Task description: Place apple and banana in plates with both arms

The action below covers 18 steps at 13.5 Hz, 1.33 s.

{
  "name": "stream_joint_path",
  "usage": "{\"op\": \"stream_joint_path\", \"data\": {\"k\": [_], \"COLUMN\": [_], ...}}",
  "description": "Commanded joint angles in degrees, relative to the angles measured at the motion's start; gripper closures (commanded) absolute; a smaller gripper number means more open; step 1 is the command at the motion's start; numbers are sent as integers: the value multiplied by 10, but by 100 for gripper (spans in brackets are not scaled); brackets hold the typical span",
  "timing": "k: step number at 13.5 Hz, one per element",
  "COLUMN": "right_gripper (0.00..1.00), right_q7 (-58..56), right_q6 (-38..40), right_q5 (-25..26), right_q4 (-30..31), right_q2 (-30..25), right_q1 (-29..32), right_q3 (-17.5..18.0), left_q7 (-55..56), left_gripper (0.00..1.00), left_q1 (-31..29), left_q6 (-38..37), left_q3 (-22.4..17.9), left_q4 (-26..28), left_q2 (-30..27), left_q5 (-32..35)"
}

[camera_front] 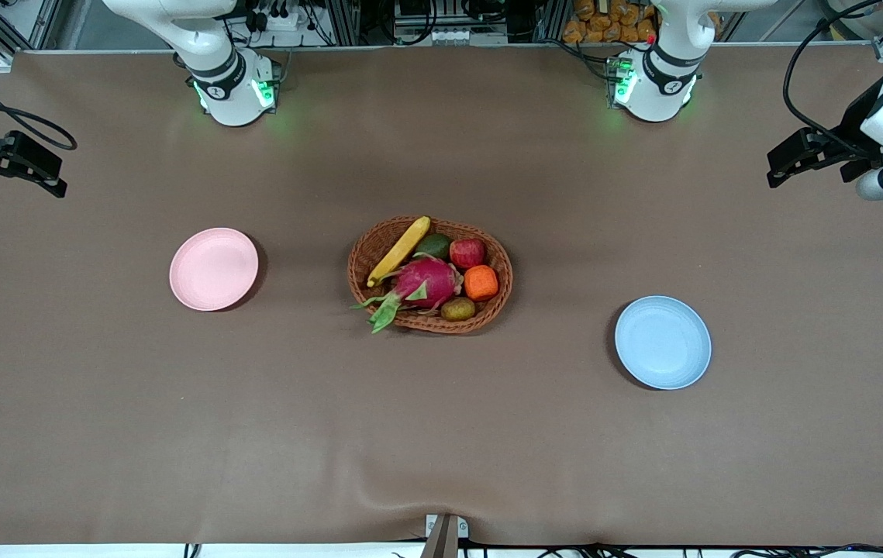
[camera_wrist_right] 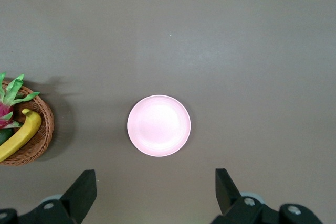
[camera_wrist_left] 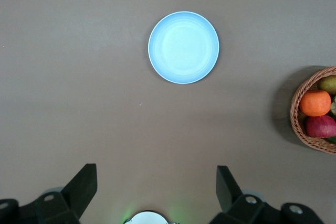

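Note:
The red apple (camera_front: 467, 253) and the yellow banana (camera_front: 400, 249) lie in a brown wicker basket (camera_front: 499, 298) at the table's middle. The pink plate (camera_front: 213, 269) lies empty toward the right arm's end. The blue plate (camera_front: 663, 342) lies empty toward the left arm's end, nearer the front camera. My left gripper (camera_front: 776, 172) waits open and empty, up over its end of the table. My right gripper (camera_front: 60, 180) waits open and empty, up over its own end. The left wrist view shows its gripper (camera_wrist_left: 156, 182), the blue plate (camera_wrist_left: 184, 47) and the apple (camera_wrist_left: 321, 126). The right wrist view shows its gripper (camera_wrist_right: 156, 182), the pink plate (camera_wrist_right: 158, 125) and the banana (camera_wrist_right: 20, 135).
The basket also holds a magenta dragon fruit (camera_front: 422, 283), an orange fruit (camera_front: 481, 282), a green fruit (camera_front: 433, 246) and a brownish kiwi (camera_front: 457, 309). Brown cloth covers the table. The arm bases (camera_front: 236, 93) stand along the edge farthest from the front camera.

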<state>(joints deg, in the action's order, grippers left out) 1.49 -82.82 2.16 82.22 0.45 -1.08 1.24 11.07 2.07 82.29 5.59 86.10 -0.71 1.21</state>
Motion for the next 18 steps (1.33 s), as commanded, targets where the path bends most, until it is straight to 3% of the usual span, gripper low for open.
{"op": "stream_joint_path", "data": {"k": [1, 18], "right_gripper": [0, 0], "right_q7": [2, 3], "right_q6": [6, 6], "right_q5": [6, 4], "right_q4": [-6, -8], "right_q2": [2, 5], "right_q1": [0, 6], "right_q3": [0, 0], "left_q7": [-10, -13], "left_gripper": [0, 0], "left_q1": [0, -3], "left_q6": [-10, -10], "left_q3": [-4, -5], "left_q4": [-3, -4], "left_q2": [-8, 5], "left_q5": [-7, -9]}}
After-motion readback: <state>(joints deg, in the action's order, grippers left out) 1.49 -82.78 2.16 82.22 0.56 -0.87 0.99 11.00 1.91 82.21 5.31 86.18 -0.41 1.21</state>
